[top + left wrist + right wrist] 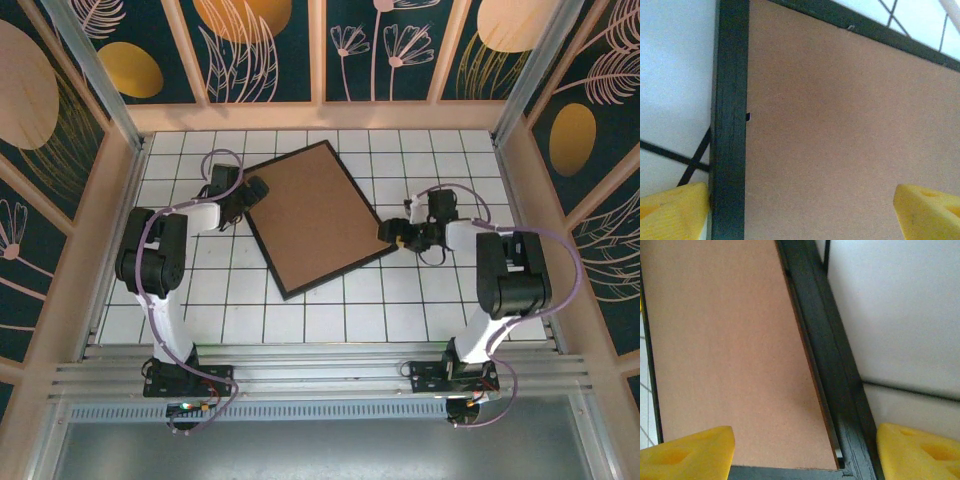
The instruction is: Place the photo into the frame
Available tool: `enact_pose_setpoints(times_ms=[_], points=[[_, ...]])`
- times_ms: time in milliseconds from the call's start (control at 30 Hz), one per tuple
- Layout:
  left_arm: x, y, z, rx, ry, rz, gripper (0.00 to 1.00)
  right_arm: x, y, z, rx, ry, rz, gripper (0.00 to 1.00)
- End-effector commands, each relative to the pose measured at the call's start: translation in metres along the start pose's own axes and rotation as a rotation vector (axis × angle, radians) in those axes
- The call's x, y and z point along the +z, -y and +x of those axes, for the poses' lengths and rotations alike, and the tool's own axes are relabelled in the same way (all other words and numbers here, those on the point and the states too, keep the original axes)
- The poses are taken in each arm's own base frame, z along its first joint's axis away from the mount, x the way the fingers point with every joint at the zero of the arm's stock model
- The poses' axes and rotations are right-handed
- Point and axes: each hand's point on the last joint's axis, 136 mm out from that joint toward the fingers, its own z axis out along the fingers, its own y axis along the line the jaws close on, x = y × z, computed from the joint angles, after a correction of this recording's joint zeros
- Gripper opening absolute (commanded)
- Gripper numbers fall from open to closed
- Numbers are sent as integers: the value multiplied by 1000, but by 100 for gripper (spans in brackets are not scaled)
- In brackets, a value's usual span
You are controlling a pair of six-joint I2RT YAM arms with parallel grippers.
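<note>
The frame [265, 255] lies flat and tilted on the tiled table, its black rim around a plain brown backing board [318, 215]. The photo is hidden. My left gripper [252, 195] is at the frame's left corner. It is open, and its yellow fingers [675, 210] stand either side of the rim [730, 125] and part of the board [840, 140]. My right gripper [388, 232] is at the right corner, also open. Its fingers [917, 452] straddle the rim [825, 340] and the board's corner [725, 350]. Nothing is pinched.
White tiles with dark grid lines [330, 320] cover the table. Wooden posts and patterned panels [60, 180] wall in the left, back and right sides. The arms' bases stand on a metal rail [320, 375] at the near edge.
</note>
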Motion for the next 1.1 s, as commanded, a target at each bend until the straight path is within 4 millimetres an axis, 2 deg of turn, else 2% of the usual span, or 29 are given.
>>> enact_pose_setpoints(times_ms=[0,100,333,567,1067], points=[[4,25,-5,58,2,81,94,-11,6,-8,-44,64,181,75],[5,24,-3,58,-5,83,93,-17,9,-23,-128,106,354,77],[5,19,3,52,-16,79,93,-5,-9,-31,-195,85,380,76],[4,19,4,52,-16,84,93,12,-20,-22,-209,27,333,72],[6,16,5,56,-18,80,93,27,-19,1,-202,-53,312,66]])
